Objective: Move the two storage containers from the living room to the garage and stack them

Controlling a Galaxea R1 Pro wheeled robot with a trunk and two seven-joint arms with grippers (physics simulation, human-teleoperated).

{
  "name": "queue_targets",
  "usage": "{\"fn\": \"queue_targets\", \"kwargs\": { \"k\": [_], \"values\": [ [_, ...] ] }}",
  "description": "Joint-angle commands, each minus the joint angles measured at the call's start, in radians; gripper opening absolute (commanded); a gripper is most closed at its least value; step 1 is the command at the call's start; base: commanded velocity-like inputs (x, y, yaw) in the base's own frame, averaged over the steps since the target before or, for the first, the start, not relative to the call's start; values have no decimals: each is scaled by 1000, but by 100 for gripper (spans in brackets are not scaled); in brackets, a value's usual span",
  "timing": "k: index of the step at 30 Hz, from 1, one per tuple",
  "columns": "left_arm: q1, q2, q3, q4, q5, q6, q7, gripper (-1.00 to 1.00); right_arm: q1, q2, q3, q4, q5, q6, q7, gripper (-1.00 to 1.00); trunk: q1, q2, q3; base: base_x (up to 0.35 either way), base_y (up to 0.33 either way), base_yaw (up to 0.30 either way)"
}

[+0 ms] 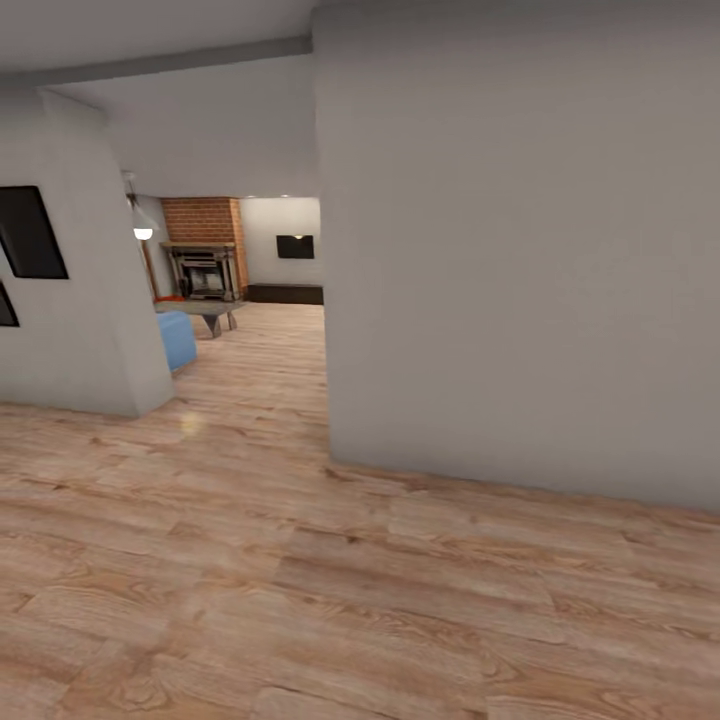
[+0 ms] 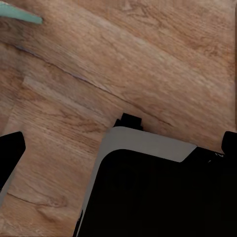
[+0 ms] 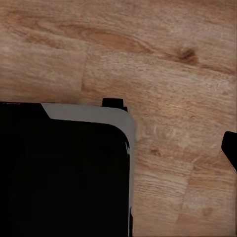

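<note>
- The robot stands on a light wood plank floor (image 1: 300,600) in a passage, facing a doorway between two grey walls; the near wall (image 1: 520,250) blocks the right side of the head view.
- Through the opening, far ahead and a little left, lies the living room: a brick fireplace (image 1: 205,258), the corner of a blue sofa (image 1: 176,338) and a low bench (image 1: 212,310) in front of the hearth.
- A small orange-red patch (image 1: 170,297) shows just beyond that bench, at the foot of the fireplace. It may be one of the storage containers, but it is too small and too cut off to be sure; the second container cannot be made out.
- The relation that matters: the likely container lies well apart from both hands, straight down the passage and leftward, so the base must drive through the doorway before any reach. Its long axis cannot be read from here.
- Neither arm is clearly nearer; if the patch is the bin, the left arm would sit on its side.
- Both wrist views look down on plank floor and the robot's dark base (image 2: 163,192).
- The left hand's dark fingers (image 2: 11,153) sit at the picture's edges, seemingly spread and empty; for the right hand, one dark tip (image 3: 230,148) shows, so I cannot tell its state.
</note>
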State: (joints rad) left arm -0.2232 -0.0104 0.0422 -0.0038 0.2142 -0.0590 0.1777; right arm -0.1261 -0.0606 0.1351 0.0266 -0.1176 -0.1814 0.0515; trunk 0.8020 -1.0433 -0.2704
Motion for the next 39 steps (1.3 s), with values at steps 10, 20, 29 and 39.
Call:
{"fn": "queue_targets", "kwargs": {
  "k": [10, 20, 29, 39],
  "values": [
    [-1, 0, 4, 1, 4, -5, 2, 100, -1, -1, 10, 3, -10, -5, 4, 100, 1, -1, -1, 323, 0, 6],
    [-1, 0, 4, 1, 4, -5, 2, 100, -1, -5, 10, 3, -10, -7, 4, 100, 1, -1, -1, 323, 0, 11],
    [-1, 0, 4, 1, 4, -7, 2, 100, -1, -5, 6, 3, -11, -6, 3, 100, 1, -1, 0, 323, 0, 226],
    [-1, 0, 4, 1, 4, -7, 2, 100, -1, -5, 6, 3, -11, -6, 2, 100, 1, -1, 0, 323, 0, 267]
  ]
}}
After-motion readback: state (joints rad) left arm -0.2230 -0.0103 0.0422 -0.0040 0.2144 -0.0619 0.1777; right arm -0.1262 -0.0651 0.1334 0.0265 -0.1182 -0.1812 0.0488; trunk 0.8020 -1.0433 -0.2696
